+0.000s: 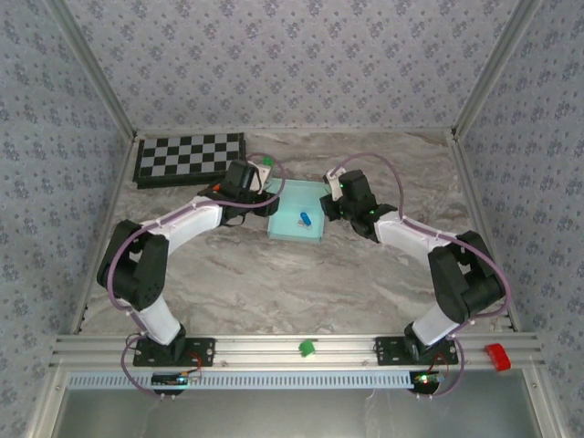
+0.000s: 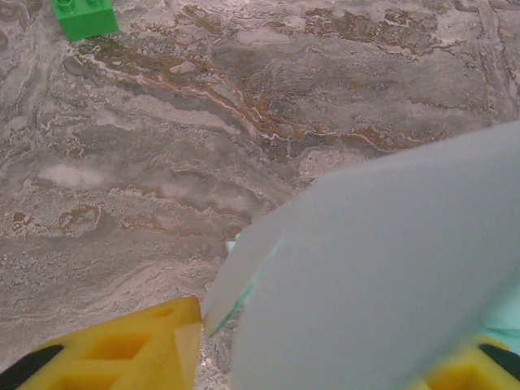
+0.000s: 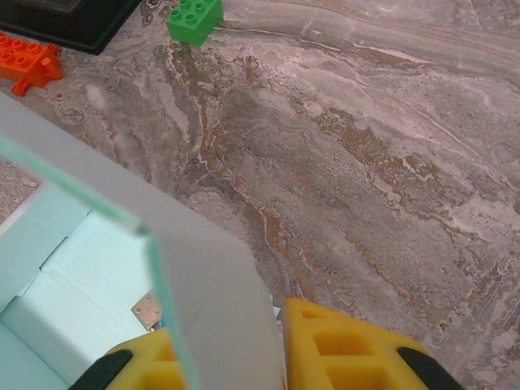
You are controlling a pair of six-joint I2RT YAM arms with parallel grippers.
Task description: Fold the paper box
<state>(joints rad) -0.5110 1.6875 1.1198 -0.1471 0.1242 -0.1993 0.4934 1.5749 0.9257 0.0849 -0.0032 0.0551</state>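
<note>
The paper box (image 1: 297, 212) is a pale light-blue open box in the middle of the table, with a small blue object (image 1: 305, 218) lying inside. My left gripper (image 1: 265, 197) is at its left wall. In the left wrist view a raised flap of the paper box (image 2: 382, 268) stands between the yellow fingers (image 2: 122, 357), which are spread wide; its edge touches the left one. My right gripper (image 1: 330, 205) is at the right wall. There the yellow fingers (image 3: 357, 349) press close on both sides of an upright flap (image 3: 211, 276).
A black-and-white checkerboard (image 1: 190, 157) lies at the back left. A green brick (image 1: 265, 163) sits just behind the left gripper, and an orange brick (image 3: 28, 61) lies by the board. A green block (image 1: 307, 348) and a red piece (image 1: 495, 357) rest on the near rail.
</note>
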